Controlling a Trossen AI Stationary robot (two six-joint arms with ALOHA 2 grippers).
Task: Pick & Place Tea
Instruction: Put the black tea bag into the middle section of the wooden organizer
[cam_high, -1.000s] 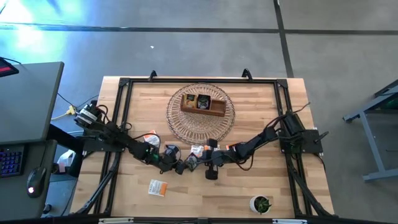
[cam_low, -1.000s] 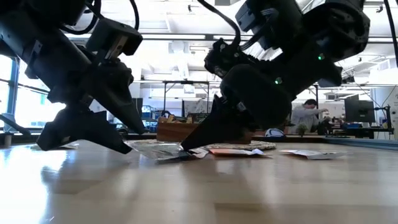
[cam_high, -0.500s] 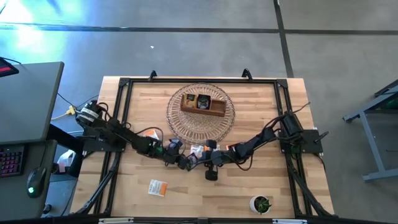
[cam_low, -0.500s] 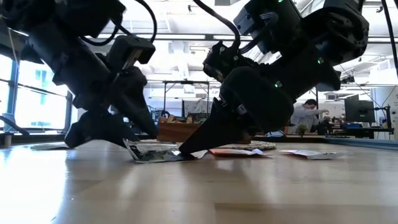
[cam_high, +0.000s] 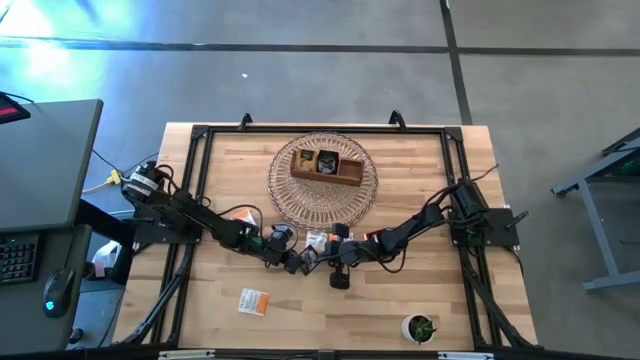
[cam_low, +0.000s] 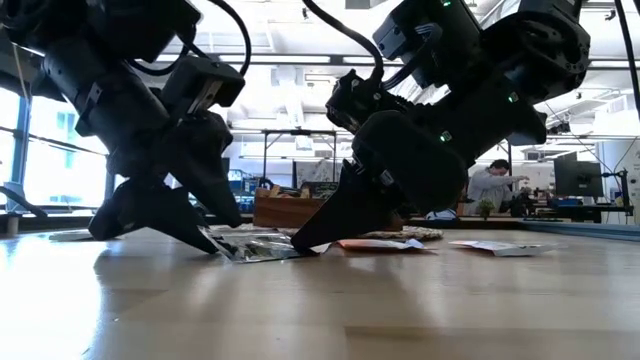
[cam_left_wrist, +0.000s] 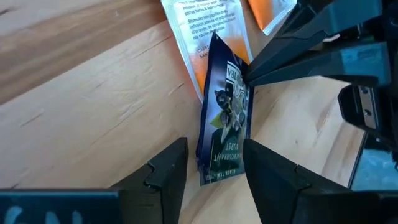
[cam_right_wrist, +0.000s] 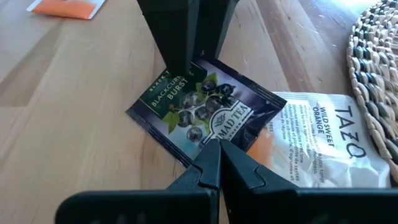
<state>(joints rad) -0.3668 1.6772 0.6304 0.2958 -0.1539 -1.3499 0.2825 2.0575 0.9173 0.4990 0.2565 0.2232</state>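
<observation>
A black sachet (cam_right_wrist: 205, 115) with pale print lies on the wooden tabletop (cam_high: 300, 320), a little in front of the middle, and both end effectors meet at it. The left end effector (cam_left_wrist: 214, 163) stands with its fingers partly open, one on each side of the near end of the black sachet, with the tips down at the tabletop. The fingers do not squeeze it. The right end effector (cam_right_wrist: 216, 163) has its fingers pressed together, and the closed tip rests on the opposite edge of the same sachet. In the low view this sachet is a little lifted at one side.

Partly under the black sachet lies a white-and-orange sachet (cam_right_wrist: 323, 140), just beside the woven round mat (cam_high: 323, 182). On the mat stands the brown wooden tray (cam_high: 327, 170) with sachets inside. Another white-and-orange sachet (cam_high: 255, 301) lies alone near the front edge, well apart from the arms. A small green plant (cam_high: 421, 328) in a white pot stands at the front right corner.

Behind the tabletop the low view shows a bright hall with desks, and a person (cam_low: 492, 186) far at the right.
</observation>
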